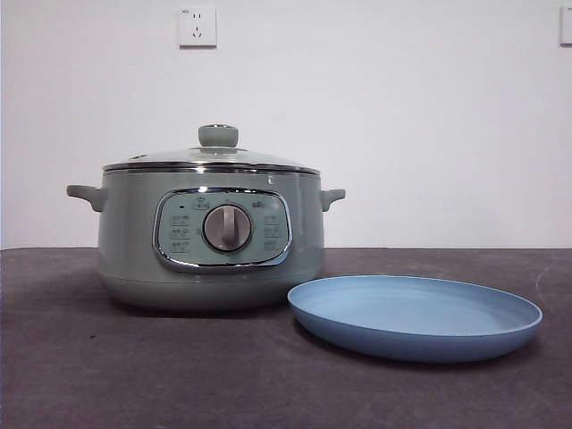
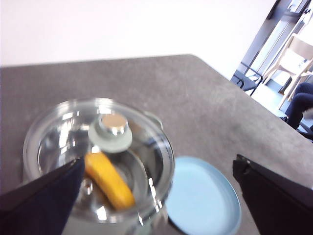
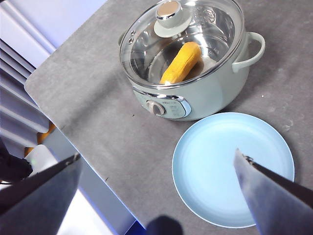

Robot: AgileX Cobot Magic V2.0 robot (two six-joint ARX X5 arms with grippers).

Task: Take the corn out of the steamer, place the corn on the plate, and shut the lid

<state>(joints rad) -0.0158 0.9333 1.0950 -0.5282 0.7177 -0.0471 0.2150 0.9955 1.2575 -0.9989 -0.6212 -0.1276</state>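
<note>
The sage-green steamer point(image 1: 210, 237) stands on the table with its glass lid point(image 1: 214, 156) shut on it. Through the lid the yellow corn point(image 3: 182, 62) lies inside the pot; it also shows in the left wrist view point(image 2: 110, 180). The empty light-blue plate point(image 1: 416, 315) lies to the right of the steamer, close to it. My left gripper point(image 2: 159, 196) is open, high above the lid knob point(image 2: 111, 129). My right gripper point(image 3: 159, 191) is open, high above the plate point(image 3: 232, 169). Neither gripper shows in the front view.
The dark grey table point(image 1: 107, 366) runs to a white wall with a socket point(image 1: 197, 27). The table's edge point(image 3: 63, 132) lies close beside the steamer in the right wrist view. Chairs point(image 2: 293, 58) stand beyond the far table corner.
</note>
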